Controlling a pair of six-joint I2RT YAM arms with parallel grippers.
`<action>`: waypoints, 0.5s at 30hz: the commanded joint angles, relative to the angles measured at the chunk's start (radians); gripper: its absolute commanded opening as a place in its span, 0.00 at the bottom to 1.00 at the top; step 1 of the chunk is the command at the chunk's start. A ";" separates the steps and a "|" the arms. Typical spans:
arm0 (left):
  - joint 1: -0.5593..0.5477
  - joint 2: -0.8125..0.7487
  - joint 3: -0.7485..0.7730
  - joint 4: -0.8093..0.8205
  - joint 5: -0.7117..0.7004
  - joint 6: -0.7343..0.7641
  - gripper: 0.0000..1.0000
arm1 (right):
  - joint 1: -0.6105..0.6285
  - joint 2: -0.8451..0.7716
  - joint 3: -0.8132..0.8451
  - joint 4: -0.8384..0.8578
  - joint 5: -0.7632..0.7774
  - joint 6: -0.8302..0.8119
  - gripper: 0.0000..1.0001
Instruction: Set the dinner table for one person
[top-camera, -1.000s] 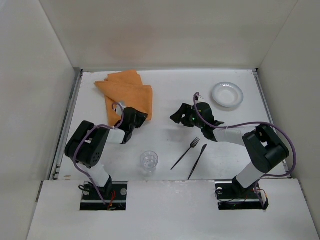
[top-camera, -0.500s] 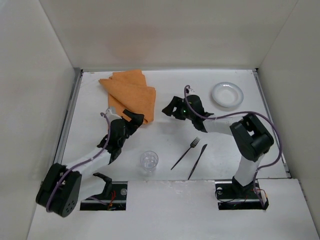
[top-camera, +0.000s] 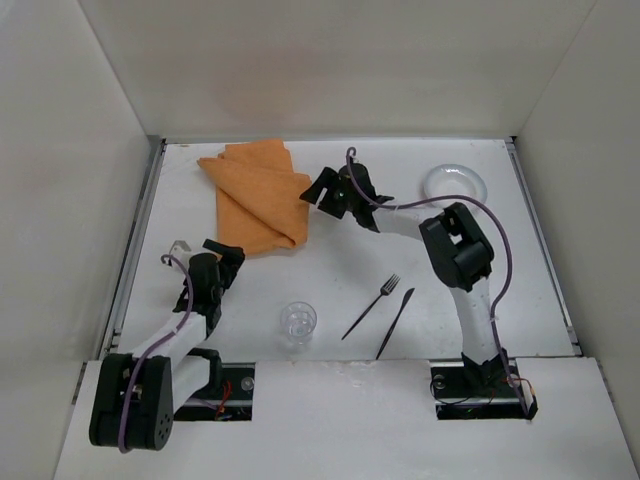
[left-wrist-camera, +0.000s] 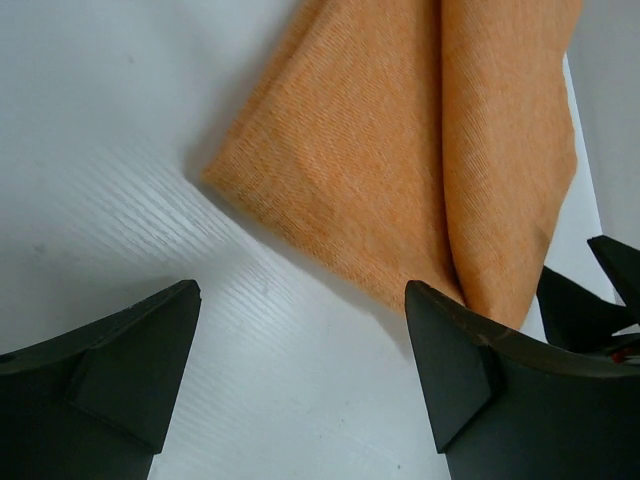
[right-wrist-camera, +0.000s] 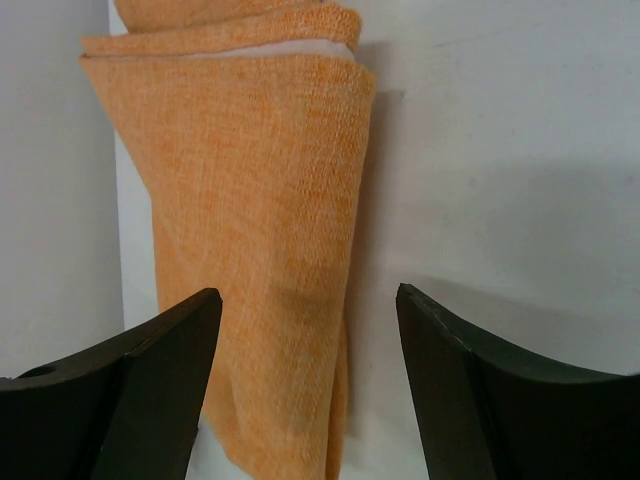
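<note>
A folded orange cloth lies at the far left of the white dinner table. My left gripper stands open just short of the cloth's near corner, with bare table between its fingers. The cloth fills the top of the left wrist view. My right gripper is open at the cloth's right edge. In the right wrist view that folded edge runs between the spread fingertips. A white plate sits far right, partly behind the right arm.
A clear glass stands near the front edge, between the arms. A black fork and a black knife lie side by side to its right. White walls close three sides, with metal rails along the table's edges.
My left gripper opened, let go of the cloth's near corner and drew back toward the near left. My right gripper moved left and farther away, up to the cloth's right edge.
</note>
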 joint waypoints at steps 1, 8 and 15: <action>0.072 0.058 -0.013 0.095 0.075 -0.024 0.81 | 0.006 0.055 0.142 -0.097 0.009 0.064 0.76; 0.112 0.290 0.017 0.245 0.161 -0.053 0.77 | 0.007 0.147 0.311 -0.229 0.057 0.105 0.75; 0.114 0.376 0.016 0.300 0.152 -0.073 0.58 | 0.007 0.221 0.408 -0.272 0.052 0.165 0.69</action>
